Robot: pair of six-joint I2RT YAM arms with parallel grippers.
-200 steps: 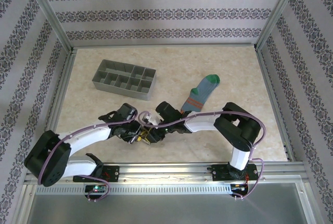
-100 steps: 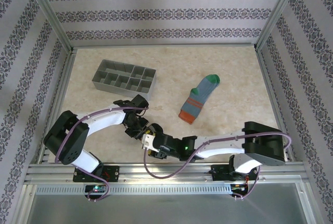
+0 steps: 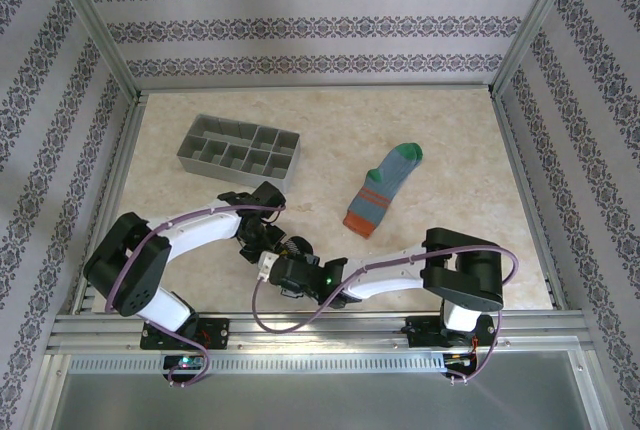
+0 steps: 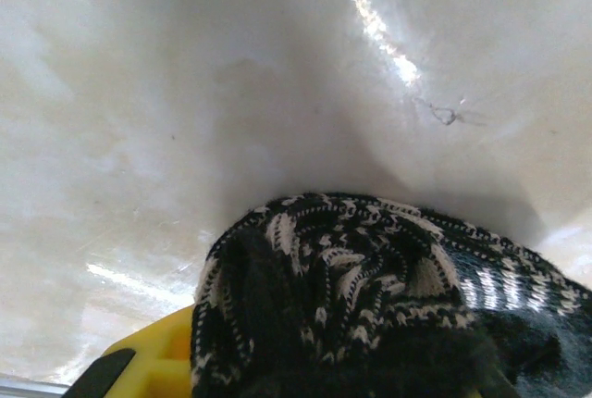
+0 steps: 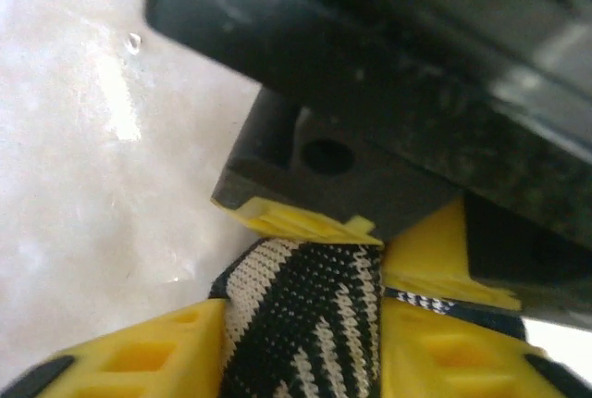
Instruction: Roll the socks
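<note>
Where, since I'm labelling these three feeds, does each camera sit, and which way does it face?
Top external: above and behind the bases, looking down on the table, blue-grey sock and tray; left arm and right arm show.
Left wrist: low over the table, looking past its yellow finger at the black-and-white sock.
Right wrist: looking along the right gripper, closing on that sock, at the left gripper ahead.
Shared by both wrist views: that sock.

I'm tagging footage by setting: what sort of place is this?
Probably a purpose-built robot test cell, not a home: bare aluminium frame posts and flat panels of striped floral wallpaper enclose a beige marble-look tabletop.
</note>
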